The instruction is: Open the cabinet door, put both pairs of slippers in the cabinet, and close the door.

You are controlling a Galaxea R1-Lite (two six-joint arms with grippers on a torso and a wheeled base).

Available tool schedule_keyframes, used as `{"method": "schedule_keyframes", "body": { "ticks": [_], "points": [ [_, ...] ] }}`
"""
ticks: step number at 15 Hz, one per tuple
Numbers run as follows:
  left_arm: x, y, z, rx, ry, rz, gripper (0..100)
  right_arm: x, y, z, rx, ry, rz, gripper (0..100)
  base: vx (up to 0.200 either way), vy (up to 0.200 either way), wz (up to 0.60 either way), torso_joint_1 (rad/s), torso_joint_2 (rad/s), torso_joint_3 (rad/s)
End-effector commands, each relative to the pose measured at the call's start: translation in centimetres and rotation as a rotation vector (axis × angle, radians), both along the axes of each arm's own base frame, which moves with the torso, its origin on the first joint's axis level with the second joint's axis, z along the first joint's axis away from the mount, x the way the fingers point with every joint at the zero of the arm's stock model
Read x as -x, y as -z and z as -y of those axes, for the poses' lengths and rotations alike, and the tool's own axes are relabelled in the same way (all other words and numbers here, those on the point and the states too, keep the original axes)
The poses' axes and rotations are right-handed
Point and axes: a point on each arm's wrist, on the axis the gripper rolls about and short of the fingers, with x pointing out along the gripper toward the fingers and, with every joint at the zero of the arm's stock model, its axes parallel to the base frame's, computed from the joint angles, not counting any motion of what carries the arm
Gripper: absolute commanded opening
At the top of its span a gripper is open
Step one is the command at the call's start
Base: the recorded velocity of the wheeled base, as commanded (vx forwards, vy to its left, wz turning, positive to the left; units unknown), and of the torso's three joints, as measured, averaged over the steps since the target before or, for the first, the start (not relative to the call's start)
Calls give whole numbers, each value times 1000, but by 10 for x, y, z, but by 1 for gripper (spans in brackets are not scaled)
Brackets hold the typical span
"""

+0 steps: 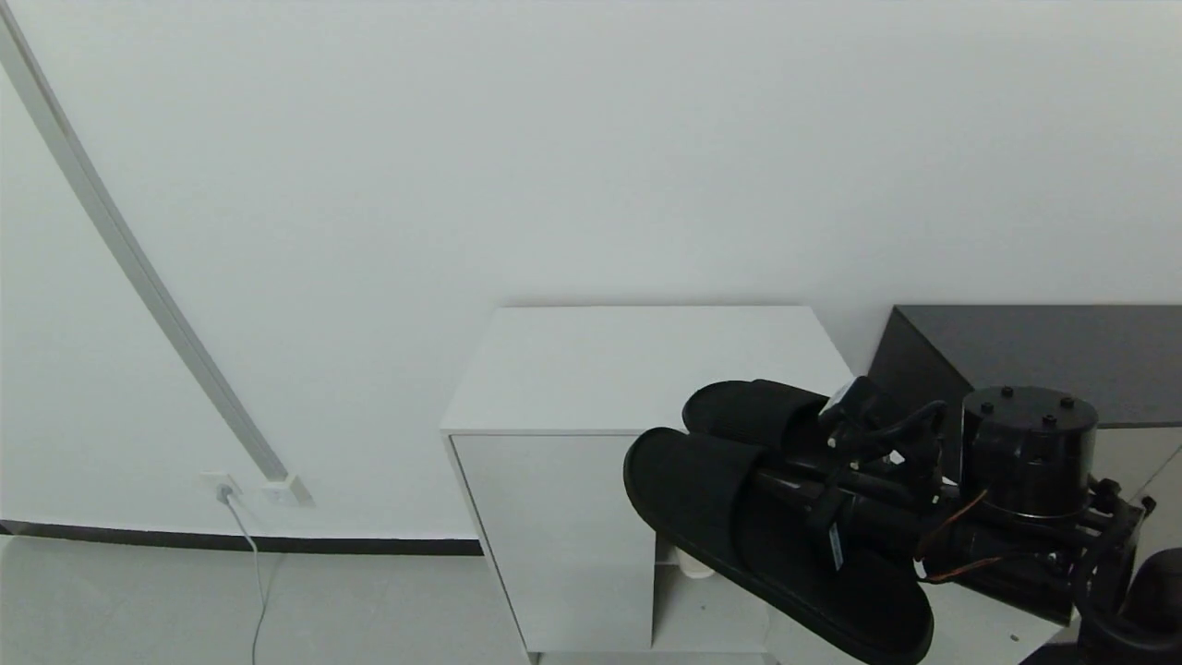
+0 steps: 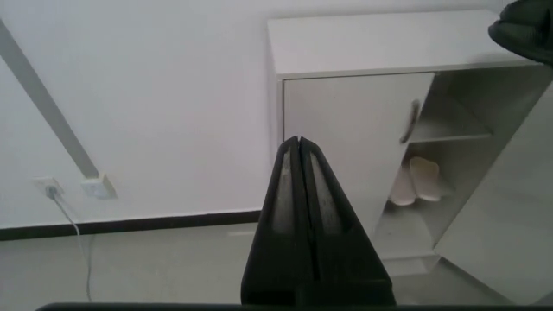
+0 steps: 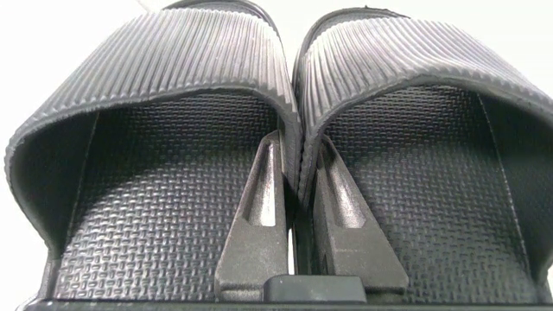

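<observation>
With the right end effector (image 3: 298, 149) clamped on both black slippers (image 1: 702, 489) (a narrow pinch), carry them level onto a cabinet shelf (image 2: 445, 131).

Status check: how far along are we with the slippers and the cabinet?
Done: the cabinet door stands open, and a light pair of slippers sits inside. In hand: the right gripper pinches the black slippers by their straps, in front of the cabinet. Left: place them inside and close the door. The left gripper is shut and empty.
</observation>
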Motion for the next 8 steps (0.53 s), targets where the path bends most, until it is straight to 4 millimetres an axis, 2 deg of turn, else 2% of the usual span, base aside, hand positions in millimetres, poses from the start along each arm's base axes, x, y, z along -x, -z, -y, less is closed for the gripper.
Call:
{"method": "schedule_keyframes", "body": {
  "ticks": [1, 4, 8],
  "points": [
    [0, 0, 0, 0, 0, -2, 0, 0, -1, 0, -1, 0, 2, 0, 0, -200, 0, 2, 7, 2],
    [0, 0, 0, 0, 0, -2, 0, 1, 1, 1, 1, -4, -6, 0, 0, -200, 0, -2, 4, 2],
    [0, 0, 0, 0, 0, -2, 0, 3, 4, 2, 1, -37, -20, 0, 0, 0, 0, 0, 0, 0]
  ]
}}
